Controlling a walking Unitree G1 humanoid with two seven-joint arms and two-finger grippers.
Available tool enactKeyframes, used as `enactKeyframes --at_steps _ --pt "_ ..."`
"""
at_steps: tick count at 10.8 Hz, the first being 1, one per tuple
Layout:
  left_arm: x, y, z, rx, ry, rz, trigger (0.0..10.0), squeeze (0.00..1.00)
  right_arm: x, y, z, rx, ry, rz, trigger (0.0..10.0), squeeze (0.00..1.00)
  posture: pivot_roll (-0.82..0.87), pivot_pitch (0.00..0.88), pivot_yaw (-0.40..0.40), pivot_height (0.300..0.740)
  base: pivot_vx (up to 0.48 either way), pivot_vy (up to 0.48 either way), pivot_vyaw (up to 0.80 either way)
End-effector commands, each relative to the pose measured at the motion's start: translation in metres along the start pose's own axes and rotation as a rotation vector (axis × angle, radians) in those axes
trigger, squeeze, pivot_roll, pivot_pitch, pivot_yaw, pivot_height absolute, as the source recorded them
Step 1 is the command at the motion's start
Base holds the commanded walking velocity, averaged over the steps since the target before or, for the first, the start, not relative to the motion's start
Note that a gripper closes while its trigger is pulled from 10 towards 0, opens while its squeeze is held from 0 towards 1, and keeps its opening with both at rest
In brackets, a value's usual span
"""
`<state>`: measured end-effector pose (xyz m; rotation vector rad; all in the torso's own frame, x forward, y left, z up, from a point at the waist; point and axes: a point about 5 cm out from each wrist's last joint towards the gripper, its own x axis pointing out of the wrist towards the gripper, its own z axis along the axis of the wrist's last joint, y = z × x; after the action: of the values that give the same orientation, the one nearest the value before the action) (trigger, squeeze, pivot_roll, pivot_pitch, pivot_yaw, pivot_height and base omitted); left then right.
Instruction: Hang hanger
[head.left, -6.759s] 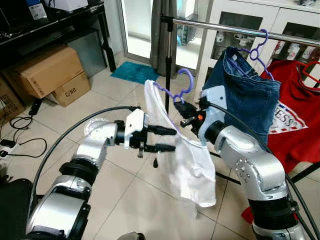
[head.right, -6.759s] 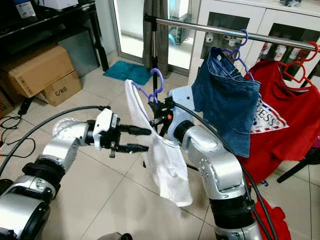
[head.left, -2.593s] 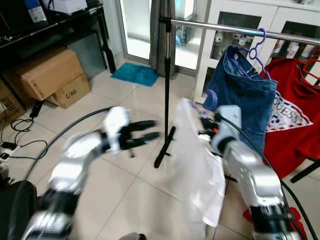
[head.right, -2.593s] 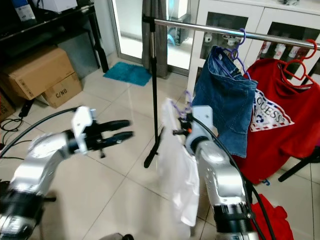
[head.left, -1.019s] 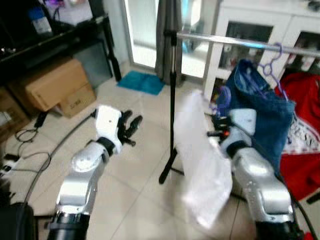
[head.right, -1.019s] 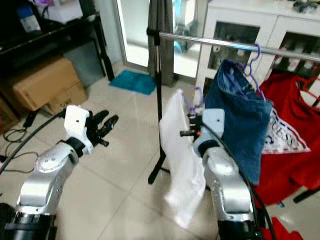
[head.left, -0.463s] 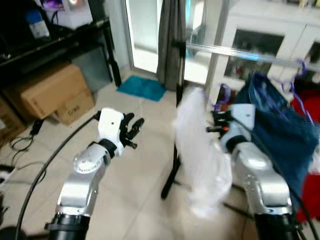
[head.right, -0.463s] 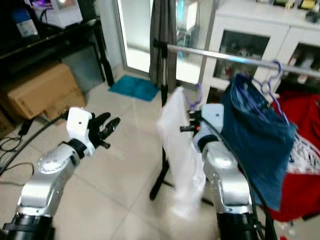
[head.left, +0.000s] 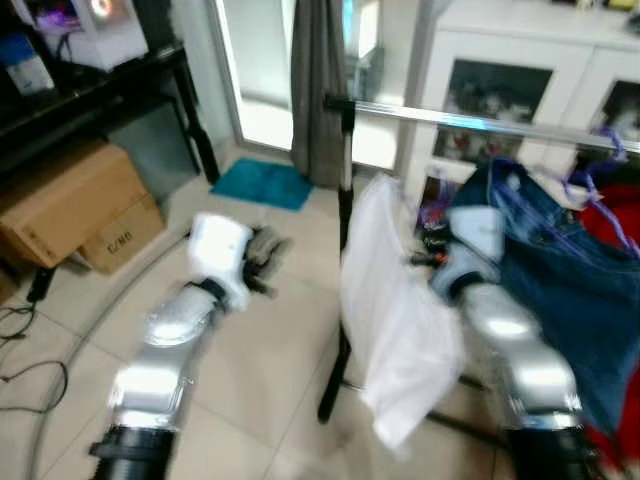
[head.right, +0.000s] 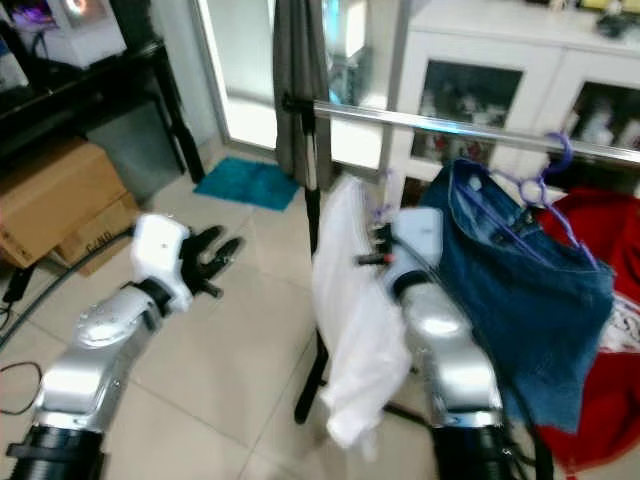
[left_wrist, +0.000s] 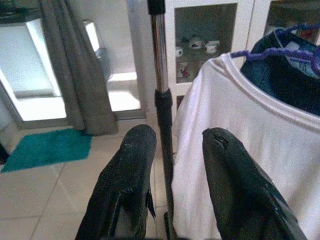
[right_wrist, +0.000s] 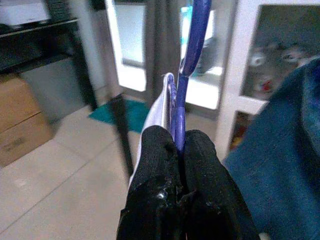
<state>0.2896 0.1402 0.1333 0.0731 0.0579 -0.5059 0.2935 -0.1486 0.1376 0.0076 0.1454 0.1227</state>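
Right gripper (right_wrist: 179, 142) fingers pressed together on the neck of the purple hanger (right_wrist: 192, 60), stem pinched right between the two black fingertips, hook rising above them. White shirt (head.right: 350, 330) drapes from the hanger, hanging just below and beside the gripper, held up near the chrome rail (head.right: 450, 127) of the clothes rack but the hook not yet over it. Shirt sits just beside the rack's black upright pole (head.right: 313, 250), between pole and the blue jeans (head.right: 525, 290) already hung on another purple hanger (head.right: 545, 165). Red shirt (head.right: 615, 370) further along the rail. Left gripper (left_wrist: 177, 150) raised off to the left, fingers spread, holding nothing, pointing toward the pole and white shirt. Cardboard boxes (head.right: 55, 215) and teal mat (head.right: 245, 185) on the tiled floor; head views blurred.
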Motion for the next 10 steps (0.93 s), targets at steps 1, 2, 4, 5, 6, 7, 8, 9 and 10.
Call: enactKeyframes --at_steps 1,2,4,5,6,7,8,9,10 --pt "-0.004 0.008 0.003 0.011 -0.003 0.021 10.0 0.00 0.001 0.009 0.012 0.000 -0.056 0.026 10.0 0.00 -0.11 0.000 0.053 0.740 0.409 0.000 0.00" --pt "-0.004 0.007 0.003 0.011 -0.003 0.013 10.0 0.00 0.002 0.009 0.013 -0.009 -0.056 0.028 10.0 0.00 -0.11 0.000 0.052 0.740 0.409 0.000 0.00" --pt "-0.004 0.005 0.003 0.014 -0.004 -0.003 10.0 0.00 0.003 0.010 0.014 -0.005 -0.053 0.030 10.0 0.00 -0.11 0.000 0.052 0.740 0.405 0.000 -0.63" --pt "-0.004 0.003 0.002 0.015 -0.003 -0.021 10.0 0.00 0.003 0.008 0.018 -0.029 -0.080 0.022 10.0 0.00 -0.11 0.000 0.052 0.740 0.401 0.000 0.00" --pt "-0.004 0.000 0.001 0.008 0.010 -0.051 10.0 0.00 0.003 0.007 0.020 -0.019 -0.102 0.013 10.0 0.00 -0.11 0.000 0.051 0.740 0.304 0.000 0.00" --pt "-0.006 -0.005 -0.001 -0.004 0.013 -0.105 10.0 0.00 0.002 0.007 0.022 0.003 -0.127 0.006 10.0 0.00 -0.11 0.000 0.050 0.740 0.000 0.000 0.00" --pt "-0.006 -0.008 0.000 -0.003 0.014 -0.133 10.0 0.00 0.002 0.006 0.024 0.003 -0.147 0.000 10.0 0.00 -0.11 0.000 0.050 0.740 0.000 0.000 0.00" --pt "-0.007 -0.009 0.002 0.004 0.001 -0.189 10.0 0.00 0.004 0.005 0.025 -0.003 -0.147 -0.017 10.0 0.00 -0.11 0.000 0.048 0.740 0.000 0.000 0.00" --pt "-0.007 -0.011 0.002 0.004 0.008 -0.224 10.0 0.00 0.005 0.004 0.026 0.005 -0.146 -0.027 10.0 0.00 -0.11 0.000 0.044 0.740 0.000 0.000 0.00"
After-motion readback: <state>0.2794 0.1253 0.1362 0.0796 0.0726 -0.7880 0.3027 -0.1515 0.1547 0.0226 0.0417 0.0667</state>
